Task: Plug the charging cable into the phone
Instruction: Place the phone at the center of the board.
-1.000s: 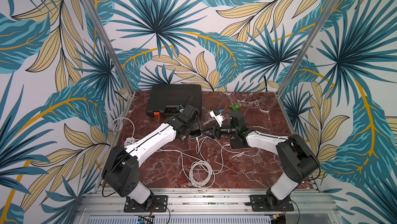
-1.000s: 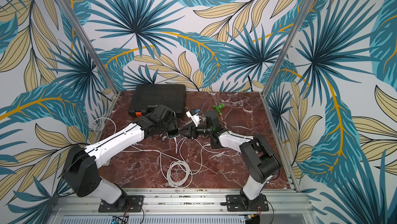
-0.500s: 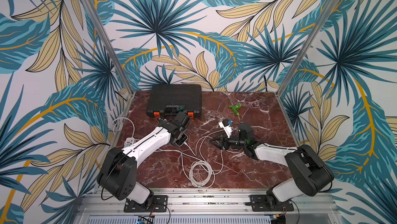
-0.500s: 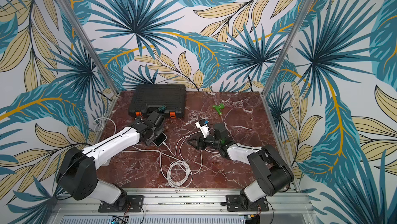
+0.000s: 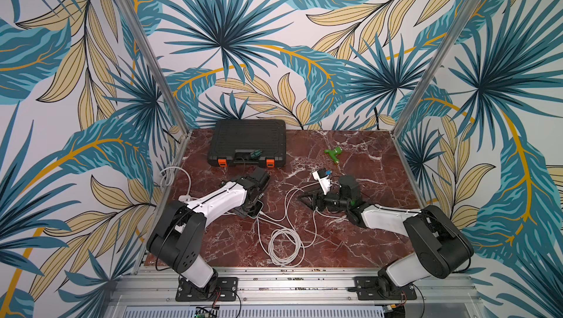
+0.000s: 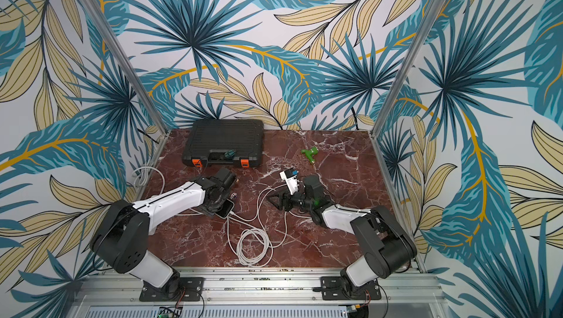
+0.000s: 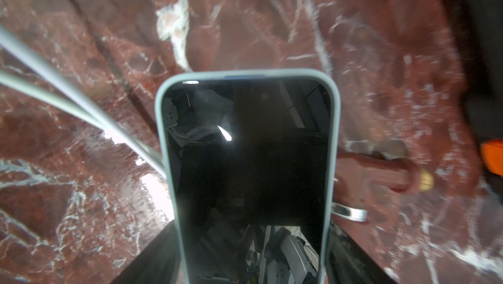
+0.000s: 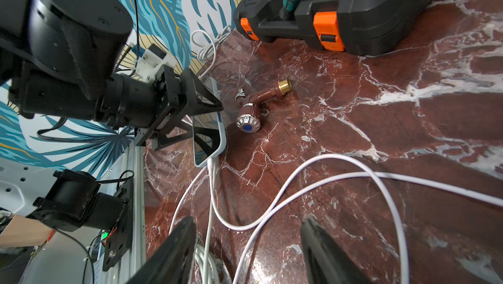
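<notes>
One grey-cased phone and one white charging cable, joined.
Left of centre in both top views, the left gripper clamps the phone, its long axis diagonal and plugged end lower right. The right gripper gapes, empty.

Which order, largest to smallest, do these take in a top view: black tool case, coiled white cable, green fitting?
1. black tool case
2. coiled white cable
3. green fitting
No ties.

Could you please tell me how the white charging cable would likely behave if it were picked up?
The thin white charging cable lies in loose coils and curves, so it is probably floppy and light. One end seems to reach the grey-cased phone, so lifting it might tug that phone.
</notes>
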Tool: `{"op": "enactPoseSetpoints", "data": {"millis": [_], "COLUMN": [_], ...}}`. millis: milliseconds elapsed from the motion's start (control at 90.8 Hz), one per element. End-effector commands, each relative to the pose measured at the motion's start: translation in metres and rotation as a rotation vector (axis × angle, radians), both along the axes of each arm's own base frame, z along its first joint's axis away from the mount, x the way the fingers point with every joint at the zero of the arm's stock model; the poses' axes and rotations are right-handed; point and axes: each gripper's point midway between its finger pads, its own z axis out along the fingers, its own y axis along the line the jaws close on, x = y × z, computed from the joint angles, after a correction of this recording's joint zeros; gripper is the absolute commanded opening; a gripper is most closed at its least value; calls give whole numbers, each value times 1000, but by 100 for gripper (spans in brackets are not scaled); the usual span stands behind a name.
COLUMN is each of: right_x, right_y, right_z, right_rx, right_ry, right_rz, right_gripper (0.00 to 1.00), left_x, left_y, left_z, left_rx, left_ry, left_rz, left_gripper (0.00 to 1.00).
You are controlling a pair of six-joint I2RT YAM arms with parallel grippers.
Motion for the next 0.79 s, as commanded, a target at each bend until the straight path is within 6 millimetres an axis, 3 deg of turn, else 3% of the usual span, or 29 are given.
{"op": "enactPoseSetpoints", "data": {"millis": [0, 33, 77, 187, 231, 264, 397, 551, 606, 672, 782], "right_x": [10, 10, 11, 12, 15, 16, 33, 57, 61, 62, 51], "right_y": [-3, -3, -4, -5, -8, -10, -28, -80, -107, -145, -215], "right_z": [6, 6, 6, 6, 5, 6, 19, 54, 68, 79, 87], "right_rx": [6, 5, 1, -12, -22, -27, -47, -109, -146, -200, -301], "right_ry": [-19, -19, -20, -22, -23, -27, -85, -270, -361, -439, -531], "right_rz": [-48, -52, -55, -66, -88, -102, -226, -525, -646, -821, -1124], "right_gripper": [67, 67, 68, 77, 93, 99, 99, 99, 99, 99, 99], "left_x": [-1, -1, -1, 5, 5, 9, 23, 25, 19, 11, -7], "left_y": [-1, -2, -2, -5, -5, -6, -5, -2, 3, 21, 57], "left_z": [-11, -14, -16, -14, -12, -8, 28, 124, 145, 155, 152], "left_rx": [-27, -31, -34, -35, -31, -31, 71, 485, 639, 774, 970], "left_ry": [-13, -11, -12, -28, -30, -45, -152, -430, -501, -548, -576], "left_rz": [43, 49, 52, 21, 14, -4, -131, -410, -487, -512, -486], "left_gripper": [9, 11, 22, 74, 91, 99, 100, 100, 100, 100, 100]}}
